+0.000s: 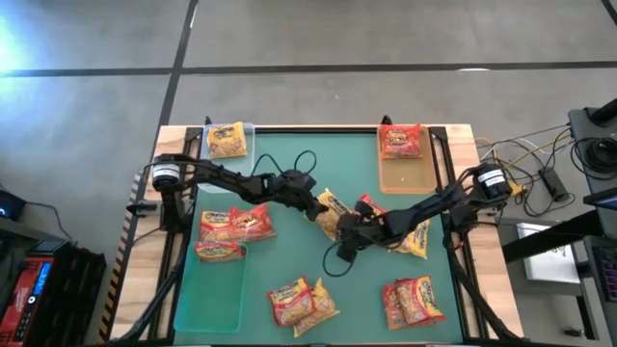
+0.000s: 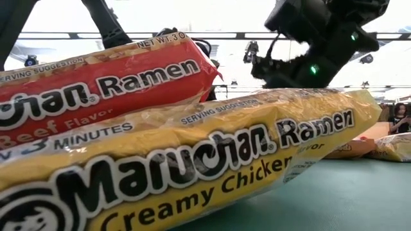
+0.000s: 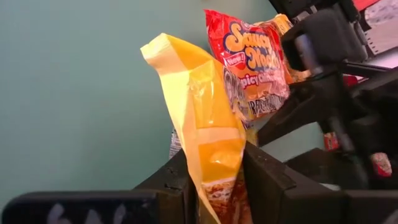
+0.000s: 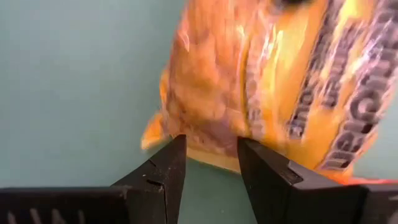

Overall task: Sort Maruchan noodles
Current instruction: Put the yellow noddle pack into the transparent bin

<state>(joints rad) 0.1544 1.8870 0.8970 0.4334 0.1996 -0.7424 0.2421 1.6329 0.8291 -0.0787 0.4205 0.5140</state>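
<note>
At mid-bench, the left claw point(image 3: 214, 180) pinches a yellow packet point(image 3: 208, 124) by its crimped edge, the sensible hold on something light, crinkly and slippery, while the right claw point(image 4: 211, 158) is only partly open at an orange packet point(image 4: 280, 81).

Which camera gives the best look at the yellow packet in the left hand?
The left wrist view: the yellow packet stands between the left hand's fingers. The high view shows it small mid-table. The right wrist view shows it close but blurred. The low view doesn't clearly show it.
</note>
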